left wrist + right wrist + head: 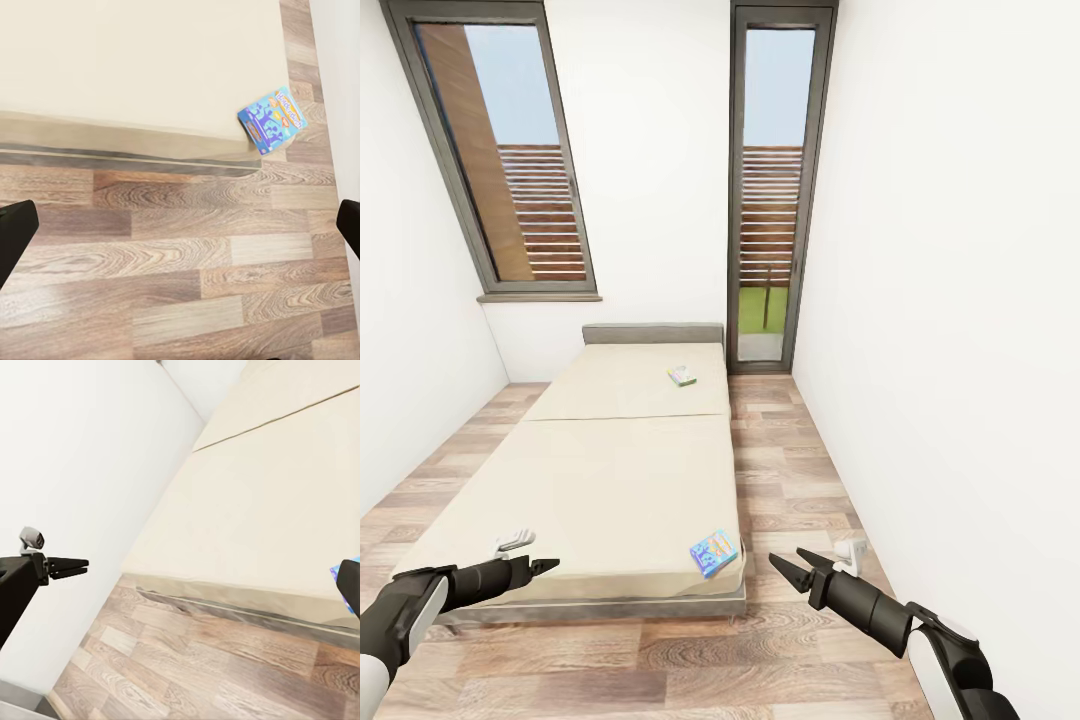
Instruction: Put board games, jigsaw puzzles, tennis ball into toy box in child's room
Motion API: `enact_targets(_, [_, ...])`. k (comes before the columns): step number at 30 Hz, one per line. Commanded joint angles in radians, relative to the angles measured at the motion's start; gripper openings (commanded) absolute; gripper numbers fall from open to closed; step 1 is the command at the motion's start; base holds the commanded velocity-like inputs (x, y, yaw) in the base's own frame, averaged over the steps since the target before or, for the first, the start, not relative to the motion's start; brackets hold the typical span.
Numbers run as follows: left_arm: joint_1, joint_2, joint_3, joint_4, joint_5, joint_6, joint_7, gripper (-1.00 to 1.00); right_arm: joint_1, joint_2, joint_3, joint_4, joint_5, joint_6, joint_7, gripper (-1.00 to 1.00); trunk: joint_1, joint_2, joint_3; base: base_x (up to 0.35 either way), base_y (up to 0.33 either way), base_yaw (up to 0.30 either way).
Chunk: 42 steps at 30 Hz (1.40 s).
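Observation:
The bed with its plain beige mattress lies ahead of me in the child's room. A bright blue board game rests on the mattress's near right corner, also seen as the blue board game in the left wrist view. A white-and-green board game lies far up the bed near the grey headboard. My left gripper hovers open over the bed's near left edge. Just right of the blue game, my right gripper hangs open above the floor. The table, toy box, jigsaw puzzles and tennis ball are out of view.
A strip of wood-plank floor runs between the bed and the white right wall. Tall dark-framed windows stand behind the headboard. The left wall is close to the bed's other side.

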Motion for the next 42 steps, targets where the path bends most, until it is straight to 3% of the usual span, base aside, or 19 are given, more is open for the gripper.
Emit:
enact_targets(1, [-0.001, 0.0, 0.002, 0.0, 0.005, 0.009, -0.002, 1.0, -0.001, 0.0, -0.001, 0.0, -0.007, 0.008, 0.001, 1.0, 0.001, -0.002, -0.002, 0.006, -0.007, 0.0])
enact_targets(14, [-0.001, 0.0, 0.004, 0.0, 0.005, 0.01, -0.002, 1.0, -0.001, 0.001, 0.0, 0.0, -0.004, 0.008, 0.0, 1.0, 0.001, -0.002, -0.002, 0.049, -0.157, 0.0])
enact_targets(28, [-0.001, -0.002, 0.008, 0.0, 0.009, 0.014, -0.001, 1.0, -0.001, 0.001, 0.0, 0.0, -0.002, 0.008, 0.0, 1.0, 0.001, -0.002, -0.002, 0.005, -0.02, 0.0])
enact_targets(36, [-0.001, -0.021, 0.009, 0.0, 0.011, 0.016, -0.001, 1.0, -0.001, 0.001, 0.001, 0.0, -0.001, 0.008, -0.001, 1.0, 0.001, -0.002, -0.002, 0.0, -0.001, 0.0])
enact_targets(42, [-0.002, -0.048, 0.009, 0.0, 0.008, 0.019, 0.002, 1.0, -0.001, 0.001, 0.0, 0.0, -0.002, 0.008, -0.001, 1.0, 0.024, -0.044, -0.021, 0.0, 0.0, 0.0])
